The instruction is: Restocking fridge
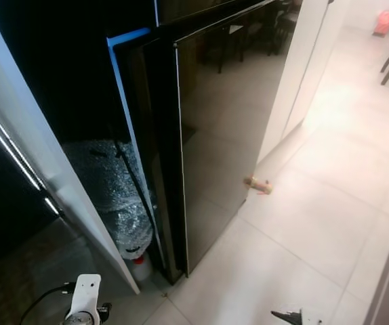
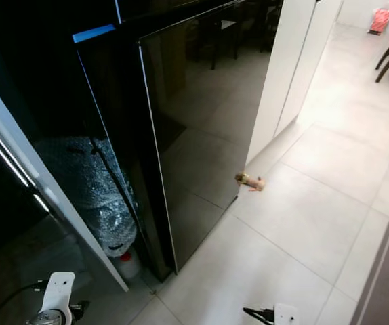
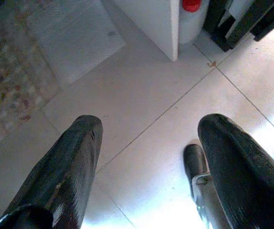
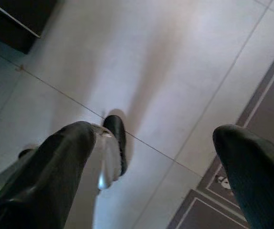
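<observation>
Fridge [image 1: 228,128] doors of glossy black are seen ahead on the pale tiled floor [image 1: 316,230], with a bubble-wrapped bundle [image 1: 113,196] wedged just beside them. Both the left gripper [image 3: 149,157] and the right gripper [image 4: 161,162] are hung low over the tiles, fingers parted and holding nothing.

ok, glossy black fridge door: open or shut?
Shut. The glossy black fridge door stands closed, its edge against the dark cabinet.
</observation>
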Motion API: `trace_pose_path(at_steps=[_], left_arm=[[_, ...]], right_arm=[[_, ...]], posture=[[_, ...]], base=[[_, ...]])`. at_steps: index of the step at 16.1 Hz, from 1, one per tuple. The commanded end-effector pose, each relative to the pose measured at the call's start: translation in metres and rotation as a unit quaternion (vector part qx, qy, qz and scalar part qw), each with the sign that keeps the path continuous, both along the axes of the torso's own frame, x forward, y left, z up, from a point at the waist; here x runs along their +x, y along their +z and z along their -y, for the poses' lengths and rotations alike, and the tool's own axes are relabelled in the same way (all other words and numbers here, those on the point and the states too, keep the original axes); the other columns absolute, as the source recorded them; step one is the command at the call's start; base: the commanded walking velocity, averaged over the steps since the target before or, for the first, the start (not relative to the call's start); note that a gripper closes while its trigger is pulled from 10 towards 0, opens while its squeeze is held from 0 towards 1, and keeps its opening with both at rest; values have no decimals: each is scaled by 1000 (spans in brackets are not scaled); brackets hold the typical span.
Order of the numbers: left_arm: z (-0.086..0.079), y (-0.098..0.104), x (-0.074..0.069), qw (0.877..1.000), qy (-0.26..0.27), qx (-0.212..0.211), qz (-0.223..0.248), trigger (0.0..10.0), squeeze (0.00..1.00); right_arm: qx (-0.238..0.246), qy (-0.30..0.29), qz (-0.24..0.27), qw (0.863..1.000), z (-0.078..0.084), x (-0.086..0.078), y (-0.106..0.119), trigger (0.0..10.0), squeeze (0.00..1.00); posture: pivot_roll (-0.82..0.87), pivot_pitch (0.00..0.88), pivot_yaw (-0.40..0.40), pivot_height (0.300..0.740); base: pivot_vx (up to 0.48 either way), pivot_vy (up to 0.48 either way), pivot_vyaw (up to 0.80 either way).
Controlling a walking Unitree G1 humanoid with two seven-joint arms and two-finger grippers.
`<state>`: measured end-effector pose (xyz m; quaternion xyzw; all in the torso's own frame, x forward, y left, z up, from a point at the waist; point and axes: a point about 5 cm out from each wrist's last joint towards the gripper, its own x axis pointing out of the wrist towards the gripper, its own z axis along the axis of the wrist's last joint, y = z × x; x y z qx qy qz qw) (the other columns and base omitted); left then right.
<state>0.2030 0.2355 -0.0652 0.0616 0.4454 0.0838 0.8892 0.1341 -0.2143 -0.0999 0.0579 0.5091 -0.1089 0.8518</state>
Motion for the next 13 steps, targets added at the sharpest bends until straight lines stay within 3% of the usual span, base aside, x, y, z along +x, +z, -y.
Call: trace_pose_path(at_steps=[1,2,13], left_arm=[[-5,-1,-5,1000,-2,8,-9,10000,0],[-6,-1,-5,1000,0,9,-10,10000,0],[-4,-4,-9,1000,7,8,-8,10000,0]], right_arm=[[-1,-6,-5,1000,0,-2,-1,10000,0],[-5,0,-6,1000,1,-1,0,10000,0],[-23,55,-24,998,0,-10,-4,10000,0]], posture=[[-145,0,46,740],[-152,0,51,740],[-119,0,27,740]], base=[[0,0,0],[0,0,0],[0,0,800]])
